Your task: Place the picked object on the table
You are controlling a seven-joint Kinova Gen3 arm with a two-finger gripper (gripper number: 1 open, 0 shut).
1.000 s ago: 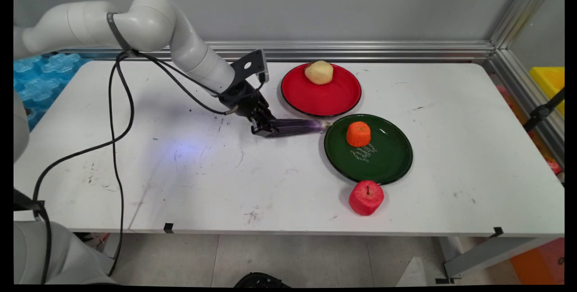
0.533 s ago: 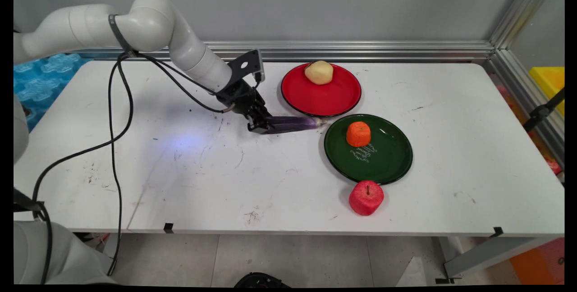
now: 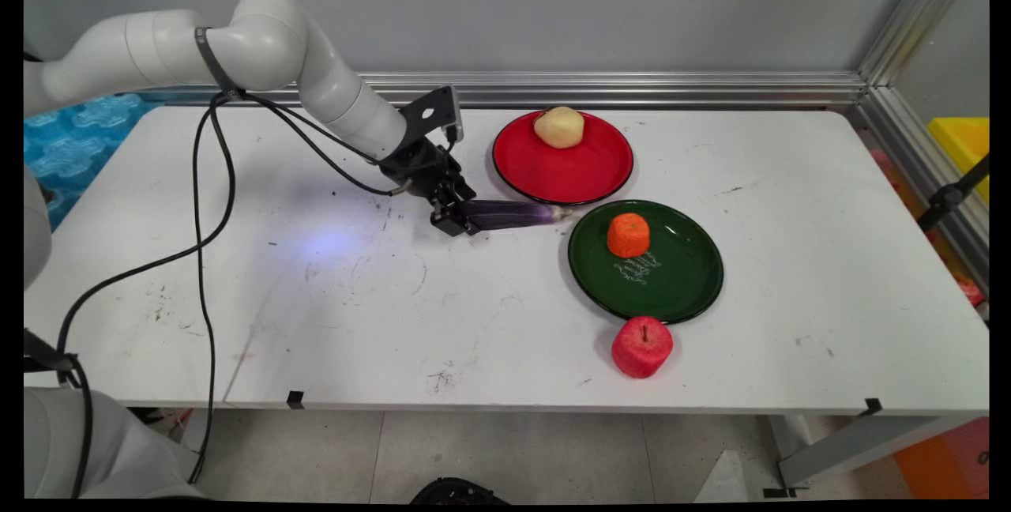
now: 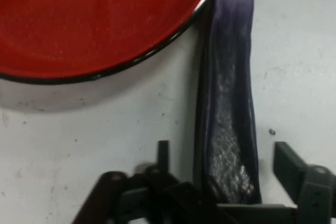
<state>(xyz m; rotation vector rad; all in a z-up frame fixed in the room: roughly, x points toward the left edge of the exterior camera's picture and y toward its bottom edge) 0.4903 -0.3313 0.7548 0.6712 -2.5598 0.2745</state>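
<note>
End effector (image 3: 454, 218) low over white surface (image 3: 316, 299), fingers open around one end of purple eggplant (image 3: 513, 215). Eggplant near-horizontal, free tip between red plate (image 3: 584, 172) and green plate (image 3: 679, 275). Yellow fruit (image 3: 559, 126) on red plate, orange (image 3: 629, 235) on green, red apple (image 3: 641, 346) just beside green plate.
</note>
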